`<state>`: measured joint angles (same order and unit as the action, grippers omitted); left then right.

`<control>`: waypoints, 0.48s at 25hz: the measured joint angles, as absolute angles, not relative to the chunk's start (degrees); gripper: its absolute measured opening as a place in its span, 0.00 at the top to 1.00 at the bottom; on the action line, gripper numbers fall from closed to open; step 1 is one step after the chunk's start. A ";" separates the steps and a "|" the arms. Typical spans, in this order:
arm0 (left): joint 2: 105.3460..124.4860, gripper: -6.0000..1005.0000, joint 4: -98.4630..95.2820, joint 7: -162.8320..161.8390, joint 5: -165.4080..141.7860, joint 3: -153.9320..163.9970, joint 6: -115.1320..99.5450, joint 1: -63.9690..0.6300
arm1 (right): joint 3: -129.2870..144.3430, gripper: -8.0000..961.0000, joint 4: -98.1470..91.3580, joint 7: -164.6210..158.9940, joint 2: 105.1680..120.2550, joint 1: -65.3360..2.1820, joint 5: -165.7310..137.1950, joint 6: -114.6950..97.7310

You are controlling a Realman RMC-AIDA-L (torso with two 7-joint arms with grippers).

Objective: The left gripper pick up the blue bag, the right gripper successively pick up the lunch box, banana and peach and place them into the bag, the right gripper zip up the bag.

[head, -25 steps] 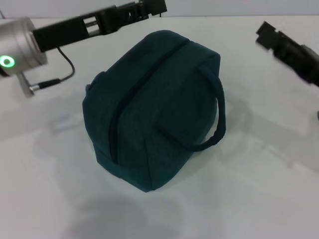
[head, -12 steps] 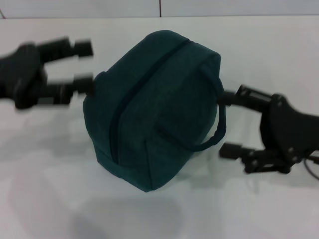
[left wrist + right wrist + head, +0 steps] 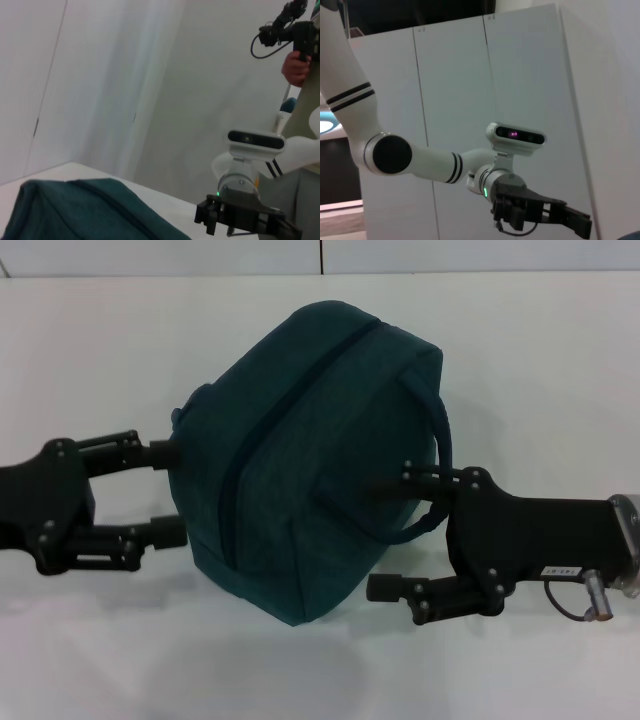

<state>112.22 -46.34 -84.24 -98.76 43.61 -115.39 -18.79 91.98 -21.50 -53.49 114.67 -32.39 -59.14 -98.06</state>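
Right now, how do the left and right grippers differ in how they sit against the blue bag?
The left gripper sits at the blue bag's left end; the right gripper sits at its right side. The left gripper's upper finger meets the bag's end panel, while the right gripper's upper finger reaches in by the bag's handle. Only the right gripper carries a small white label. Both are black, two-fingered and open.

A dark teal-blue bag (image 3: 300, 455) sits zipped shut on a white table (image 3: 540, 370), its dark zipper line running diagonally over the top. One rope-like handle (image 3: 437, 465) loops down its right side.
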 joint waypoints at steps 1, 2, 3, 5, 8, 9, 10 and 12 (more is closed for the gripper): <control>112.27 0.12 -46.02 -83.57 -99.25 43.61 -115.40 -18.75 | 91.95 0.10 -21.51 -53.49 114.66 -32.42 -59.25 -98.06; 112.32 0.12 -45.61 -82.88 -99.60 43.60 -115.41 -18.73 | 91.94 0.10 -21.52 -53.50 114.62 -32.47 -59.32 -98.05; 112.39 0.12 -45.15 -82.32 -99.85 43.60 -115.44 -18.69 | 91.92 0.10 -21.52 -53.51 114.51 -32.50 -59.29 -98.04; 112.43 0.12 -44.12 -81.45 -100.08 43.59 -115.50 -18.69 | 91.71 0.10 -21.53 -53.58 114.31 -32.55 -59.14 -98.03; 112.49 0.12 -42.95 -80.87 -100.86 43.63 -115.52 -19.10 | 91.02 0.10 -21.54 -53.85 114.15 -32.52 -59.14 -98.01; 112.58 0.13 -42.72 -80.72 -101.42 43.64 -115.53 -19.30 | 90.95 0.10 -21.54 -54.02 114.11 -32.49 -59.15 -97.98; 112.67 0.13 -42.57 -80.62 -101.97 43.65 -115.54 -19.44 | 90.91 0.10 -21.54 -54.14 114.08 -32.48 -59.14 -97.96; 112.87 0.13 -42.40 -80.53 -102.79 43.66 -115.55 -19.63 | 90.68 0.10 -21.54 -54.35 113.95 -32.49 -59.13 -97.91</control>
